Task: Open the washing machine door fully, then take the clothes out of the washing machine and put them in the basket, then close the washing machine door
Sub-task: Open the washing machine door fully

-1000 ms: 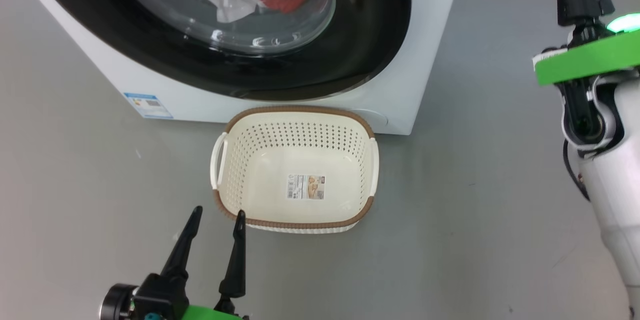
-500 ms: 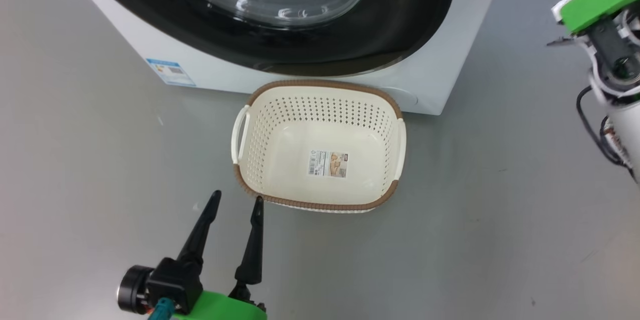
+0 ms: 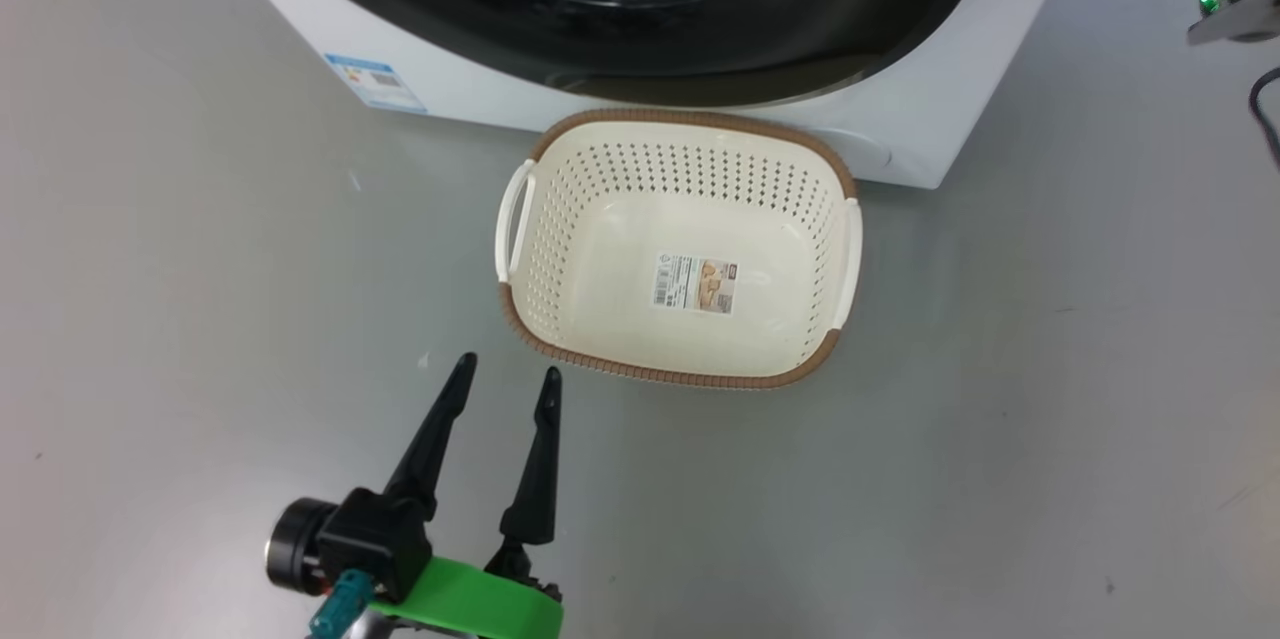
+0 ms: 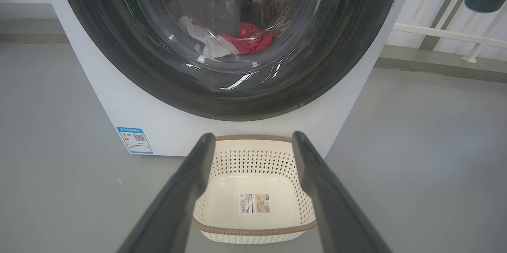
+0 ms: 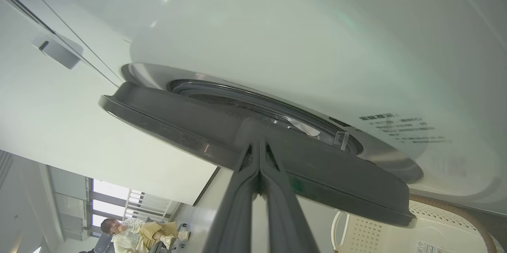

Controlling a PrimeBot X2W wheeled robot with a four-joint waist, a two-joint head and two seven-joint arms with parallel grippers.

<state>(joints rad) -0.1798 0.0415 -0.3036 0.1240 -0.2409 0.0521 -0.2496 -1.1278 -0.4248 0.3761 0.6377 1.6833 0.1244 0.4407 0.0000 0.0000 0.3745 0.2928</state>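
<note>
left end effector [image 3: 510,367]: jaws spread wide | right end effector [image 5: 259,144]: jaws pressed together

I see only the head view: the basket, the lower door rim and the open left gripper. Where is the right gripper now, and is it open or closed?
Observer: The right wrist view shows the right gripper shut, with its tips at the rim of the washing machine door. Whether they touch it, I cannot tell.
Operator: Is the door opened already?
Observer: Only ajar, it seems. On that side a gap shows between the door's rim and the front of the washing machine.
Operator: Are the clothes inside?
Observer: Yes. In the left wrist view the clothes, red and white, lie behind the door's glass.
</note>
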